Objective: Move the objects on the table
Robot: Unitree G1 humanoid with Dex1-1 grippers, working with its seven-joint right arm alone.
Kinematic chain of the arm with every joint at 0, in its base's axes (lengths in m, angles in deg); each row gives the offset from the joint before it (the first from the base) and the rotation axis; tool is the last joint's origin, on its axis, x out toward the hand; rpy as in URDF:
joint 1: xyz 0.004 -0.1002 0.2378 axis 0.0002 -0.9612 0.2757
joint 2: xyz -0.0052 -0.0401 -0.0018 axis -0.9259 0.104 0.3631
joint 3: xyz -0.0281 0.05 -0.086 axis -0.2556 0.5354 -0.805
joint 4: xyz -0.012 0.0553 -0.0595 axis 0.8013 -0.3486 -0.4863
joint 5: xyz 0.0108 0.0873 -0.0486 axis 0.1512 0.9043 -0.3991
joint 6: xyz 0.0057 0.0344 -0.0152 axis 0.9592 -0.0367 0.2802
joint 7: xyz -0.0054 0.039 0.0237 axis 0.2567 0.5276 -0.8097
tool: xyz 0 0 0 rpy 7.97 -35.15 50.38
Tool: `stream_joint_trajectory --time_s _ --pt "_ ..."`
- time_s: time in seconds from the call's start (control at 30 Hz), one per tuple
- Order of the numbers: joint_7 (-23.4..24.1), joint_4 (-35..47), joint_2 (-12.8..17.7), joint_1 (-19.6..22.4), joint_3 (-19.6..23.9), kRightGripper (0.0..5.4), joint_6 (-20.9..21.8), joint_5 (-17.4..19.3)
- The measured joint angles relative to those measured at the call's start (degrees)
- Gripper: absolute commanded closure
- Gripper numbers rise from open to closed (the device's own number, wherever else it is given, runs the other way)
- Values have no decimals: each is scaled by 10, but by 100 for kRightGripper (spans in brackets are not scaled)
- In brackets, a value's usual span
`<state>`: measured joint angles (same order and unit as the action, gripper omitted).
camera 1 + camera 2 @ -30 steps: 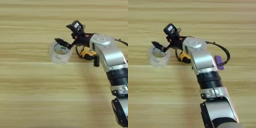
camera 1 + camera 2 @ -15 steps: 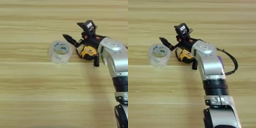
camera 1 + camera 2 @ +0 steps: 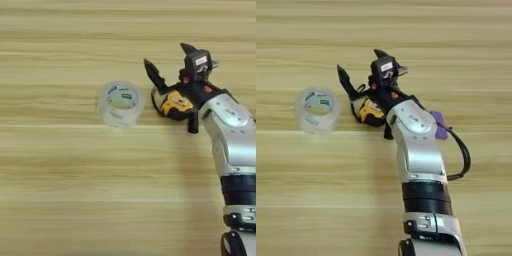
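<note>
1. Nearest to me, my right arm's silver forearm [image 3: 417,150] climbs from the bottom edge toward 12 o'clock, leaning slightly left, with a black cable looping off its right side.
2. Just past the forearm at its 3 o'clock, I see a small purple block [image 3: 439,125] lying on the table [image 3: 60,190], partly hidden by the arm.
3. At the forearm's 10 o'clock sits the yellow-black tape measure [image 3: 175,104], flat on the wood, its long axis running roughly 9 to 3 o'clock, yellow face toward 9. Its black strap [image 3: 192,122] loops out toward 9 o'clock, on the side of the tape roll.
4. To the tape measure's 9 o'clock, near but apart from it, the clear tape roll [image 3: 120,103] lies flat with its hole facing up.
5. Farthest out, the right gripper [image 3: 167,62] hangs over the far side of the tape measure. Its two black fingers are spread wide with nothing between them: one fingertip [image 3: 150,67] points toward 11 o'clock, just above the measure's left end, the other points toward 12 at the far side.
6. The gripper touches neither the roll nor, so far as I can tell, the measure.
</note>
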<state>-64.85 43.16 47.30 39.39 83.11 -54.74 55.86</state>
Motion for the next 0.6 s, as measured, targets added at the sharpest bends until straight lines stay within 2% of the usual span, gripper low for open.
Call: stream_joint_trajectory --time_s 0.17,0.3,0.4,0.6 --pt "23 -43 -13 -20 14 4 64 4" --pt "40 -105 -23 -19 21 4 110 3" --pt "69 -185 -29 -9 22 4 151 -8" --pt "90 -244 -28 3 18 4 192 -24"
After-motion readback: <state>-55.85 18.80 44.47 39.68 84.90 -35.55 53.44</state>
